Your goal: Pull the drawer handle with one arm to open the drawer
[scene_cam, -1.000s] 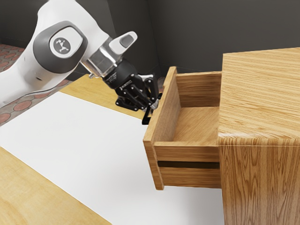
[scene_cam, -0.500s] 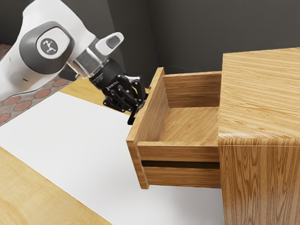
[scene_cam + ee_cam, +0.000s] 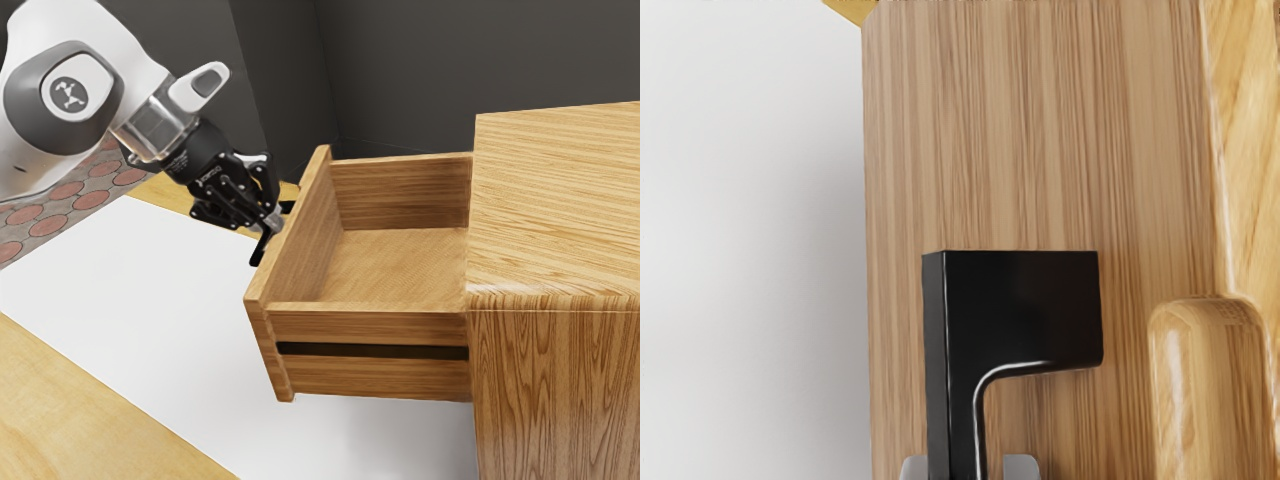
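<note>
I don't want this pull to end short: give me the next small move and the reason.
Probably a short, straight pull on the handle away from the cabinet. The gripper is shut on the handle and the drawer stands well out, but its rear end sits inside the cabinet, so some travel seems left.

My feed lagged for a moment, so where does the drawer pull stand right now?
Done: the drawer stands well out of the cabinet, its wooden floor open to view. In hand: the gripper sits at the drawer's front, at the black handle. Left: perhaps a little more pull, though how much travel remains is not visible, then backing the hand off.
</note>
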{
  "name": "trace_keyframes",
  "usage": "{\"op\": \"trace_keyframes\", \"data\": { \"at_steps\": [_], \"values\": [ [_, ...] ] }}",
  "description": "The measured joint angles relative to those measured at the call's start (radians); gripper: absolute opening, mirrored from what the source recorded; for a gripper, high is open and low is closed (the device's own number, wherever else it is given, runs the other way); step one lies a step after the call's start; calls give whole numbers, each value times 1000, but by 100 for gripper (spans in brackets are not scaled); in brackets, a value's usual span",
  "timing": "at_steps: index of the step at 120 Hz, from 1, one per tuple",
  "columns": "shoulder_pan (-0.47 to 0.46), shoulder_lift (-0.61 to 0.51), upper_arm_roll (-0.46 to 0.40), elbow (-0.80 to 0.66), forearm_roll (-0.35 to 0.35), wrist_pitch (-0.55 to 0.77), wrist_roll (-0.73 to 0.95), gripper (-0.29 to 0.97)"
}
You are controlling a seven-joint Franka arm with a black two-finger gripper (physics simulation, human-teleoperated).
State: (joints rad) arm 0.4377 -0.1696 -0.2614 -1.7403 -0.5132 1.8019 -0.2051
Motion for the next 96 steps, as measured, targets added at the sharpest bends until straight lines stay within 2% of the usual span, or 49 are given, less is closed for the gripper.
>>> {"op": "trace_keyframes", "data": {
  "at_steps": [33, 55, 96],
  "values": [
    [76, -10, -26, -2, -6, -43, 36, -9],
    [184, -11, -114, -2, 0, -63, 63, -6],
    [217, -16, -124, 3, -15, -88, 105, 0]
  ]
}}
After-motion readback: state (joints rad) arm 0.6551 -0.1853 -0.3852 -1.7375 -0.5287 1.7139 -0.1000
